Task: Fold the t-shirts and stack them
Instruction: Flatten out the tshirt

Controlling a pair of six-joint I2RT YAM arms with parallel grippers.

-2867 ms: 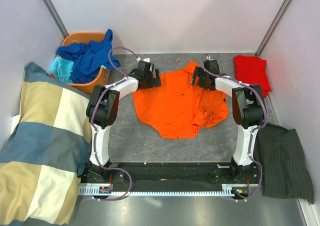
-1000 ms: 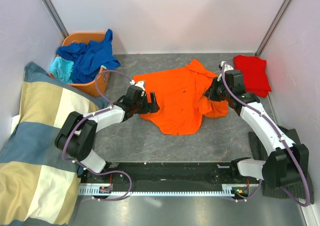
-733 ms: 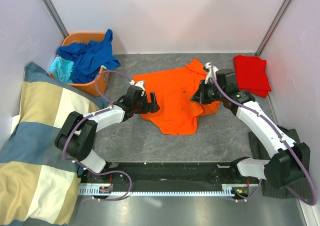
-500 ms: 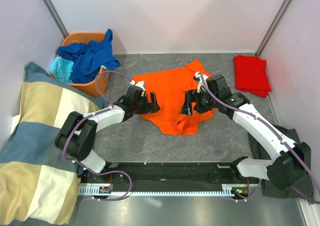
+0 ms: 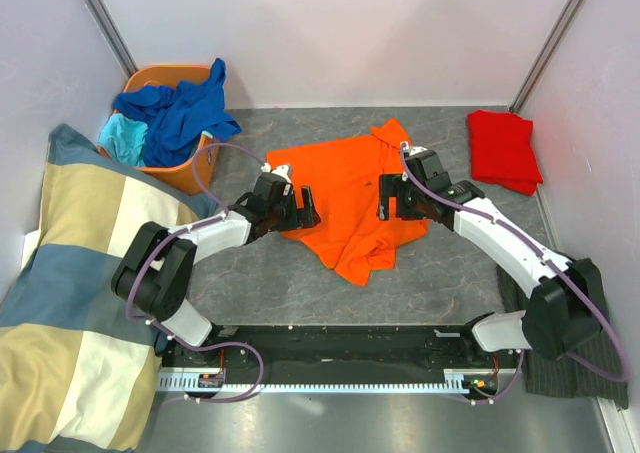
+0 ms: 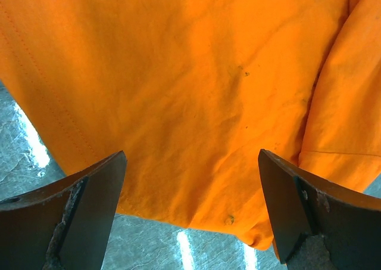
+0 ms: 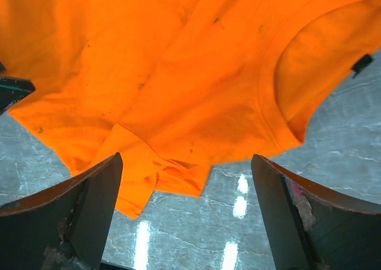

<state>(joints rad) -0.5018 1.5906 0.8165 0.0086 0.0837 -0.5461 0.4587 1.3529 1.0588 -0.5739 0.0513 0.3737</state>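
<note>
The bright orange t-shirt (image 5: 342,188) lies in the middle of the grey table, its right side folded over onto its body. My left gripper (image 5: 302,209) is open over the shirt's left lower edge; the left wrist view shows its jaws wide apart above orange cloth (image 6: 196,91), my left gripper (image 6: 191,158) empty. My right gripper (image 5: 386,199) is open over the folded right side; in the right wrist view my right gripper (image 7: 186,160) is empty above the shirt (image 7: 178,85), its collar (image 7: 280,112) at upper right. A folded red t-shirt (image 5: 503,150) lies at the back right.
An orange basket (image 5: 196,162) at the back left holds royal blue shirts (image 5: 180,113) and a turquoise one (image 5: 124,137). The checked blanket (image 5: 75,293) covers the left side. The dark pinstriped cloth (image 5: 570,323) lies at the right front. White walls close in the table.
My right gripper carried the shirt's right side leftward over the body, let it go and now hovers open. The left arm has moved its gripper toward the front.
</note>
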